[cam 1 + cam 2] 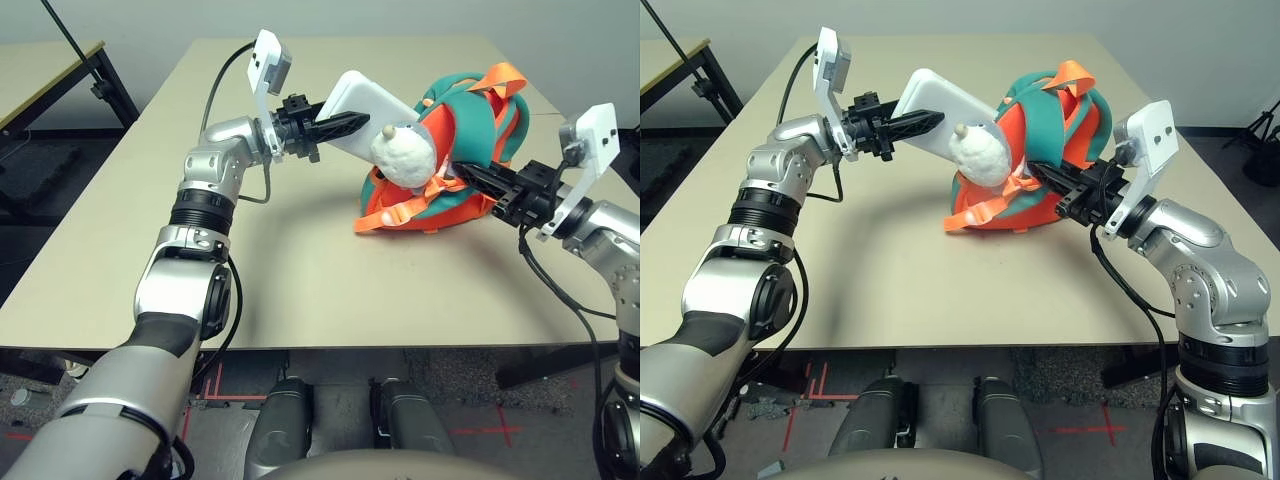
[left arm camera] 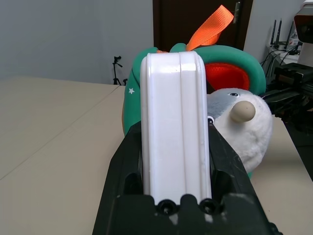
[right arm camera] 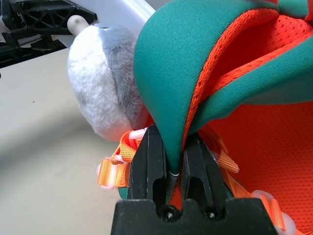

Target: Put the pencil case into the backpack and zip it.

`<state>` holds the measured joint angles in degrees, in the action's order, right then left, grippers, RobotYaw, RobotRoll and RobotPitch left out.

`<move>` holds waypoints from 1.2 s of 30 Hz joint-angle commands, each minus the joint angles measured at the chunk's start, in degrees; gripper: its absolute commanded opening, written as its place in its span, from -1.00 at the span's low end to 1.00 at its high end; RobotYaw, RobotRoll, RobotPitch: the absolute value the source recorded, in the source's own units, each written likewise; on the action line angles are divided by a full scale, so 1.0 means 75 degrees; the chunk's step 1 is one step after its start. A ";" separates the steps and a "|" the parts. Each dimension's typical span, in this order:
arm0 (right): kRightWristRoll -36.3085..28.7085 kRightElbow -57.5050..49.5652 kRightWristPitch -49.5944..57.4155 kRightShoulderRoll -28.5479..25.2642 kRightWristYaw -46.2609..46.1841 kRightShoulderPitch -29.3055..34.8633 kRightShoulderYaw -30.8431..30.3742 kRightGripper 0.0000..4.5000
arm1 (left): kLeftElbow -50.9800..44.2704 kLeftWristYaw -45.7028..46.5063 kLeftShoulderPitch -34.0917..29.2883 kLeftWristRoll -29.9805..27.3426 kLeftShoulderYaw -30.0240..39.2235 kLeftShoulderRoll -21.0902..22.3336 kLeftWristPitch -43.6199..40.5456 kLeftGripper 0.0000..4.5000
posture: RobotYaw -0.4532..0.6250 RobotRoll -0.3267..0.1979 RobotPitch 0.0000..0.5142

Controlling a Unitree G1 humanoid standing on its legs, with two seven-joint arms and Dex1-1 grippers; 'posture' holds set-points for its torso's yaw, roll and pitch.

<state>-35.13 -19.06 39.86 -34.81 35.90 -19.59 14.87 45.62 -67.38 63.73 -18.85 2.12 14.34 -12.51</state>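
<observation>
Case (image 1: 363, 108) clamped in left gripper (image 1: 344, 126), raised over bench (image 1: 290, 260), tilted, its long axis slanting toward backpack (image 1: 478, 125) on robot's right; right gripper (image 1: 462, 173) pinches backpack strap (image 3: 164, 93). Left arm should feed rightward.

no readable lettering on anything (small print, if any, seems indistinct)

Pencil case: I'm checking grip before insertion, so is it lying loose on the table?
No, the left pincer is clamped on both sides of the case, holding it near the backpack.
</observation>
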 commanded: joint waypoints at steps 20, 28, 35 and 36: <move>-0.0038 0.0051 -0.0353 0.0030 0.0278 -0.0146 -0.0210 -0.97 | -0.2589 -0.0580 -0.0629 -0.0301 0.0008 0.1638 -0.1717 -0.38 | -0.08 0.25 -0.74; 0.0049 0.0395 -0.0493 0.0027 0.0455 -0.0406 -0.0433 -0.97 | -0.3579 -0.0188 -0.1058 -0.0636 0.0323 0.2218 -0.2314 -0.38 | 0.01 0.25 -0.75; 0.0120 0.0595 -0.0581 0.0057 0.0568 -0.0561 -0.0547 -0.97 | -0.4522 0.0133 -0.1307 -0.1123 0.0554 0.2506 -0.2966 -0.38 | 0.04 0.25 -0.75; 0.0126 0.0613 -0.0586 0.0058 0.0587 -0.0574 -0.0559 -0.97 | -0.4571 0.0214 -0.1309 -0.1142 0.0587 0.2503 -0.2949 -0.38 | 0.05 0.25 -0.75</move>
<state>-33.84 -14.30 36.80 -34.62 39.43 -22.57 11.50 13.66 -66.49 53.62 -25.57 5.01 32.64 -34.26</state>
